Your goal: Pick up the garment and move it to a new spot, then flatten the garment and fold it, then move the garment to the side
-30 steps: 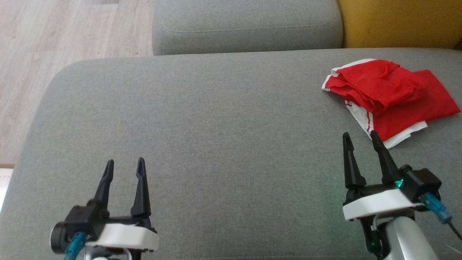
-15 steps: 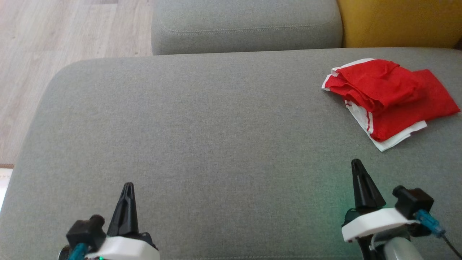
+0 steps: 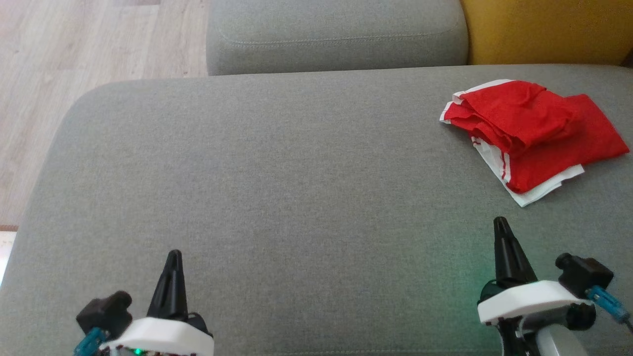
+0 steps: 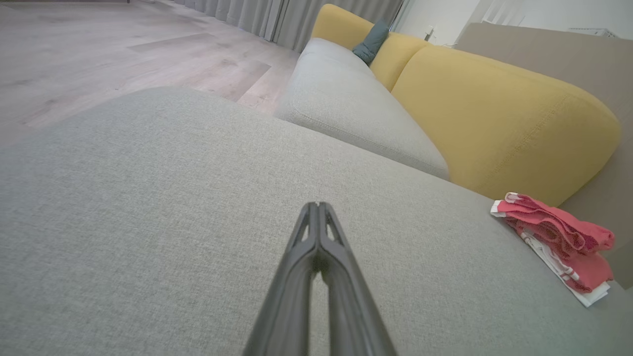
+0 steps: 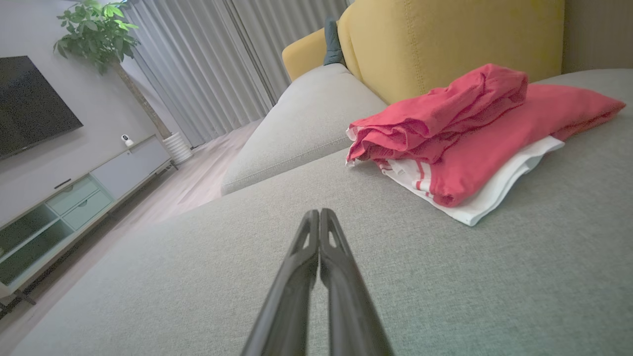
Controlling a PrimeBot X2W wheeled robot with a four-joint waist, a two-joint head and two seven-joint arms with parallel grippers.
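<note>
The grey cushion (image 3: 296, 198) runs wide from its rounded edge at 9 o'clock, where the floor (image 3: 74, 49) begins, to the garment (image 3: 534, 133), a rumpled red-and-white fold at 2 o'clock beneath the yellow backrest (image 3: 544, 29). The left gripper (image 3: 174, 254) at 7 o'clock and the right gripper (image 3: 500, 222) at 5 o'clock both have jaws pressed together, holding nothing; the right sits near the garment but apart. A second cushion (image 3: 336, 34) lies at 12. Curtains (image 5: 207, 64), a TV (image 5: 29, 104) and a plant (image 5: 94, 29) stand beyond.
</note>
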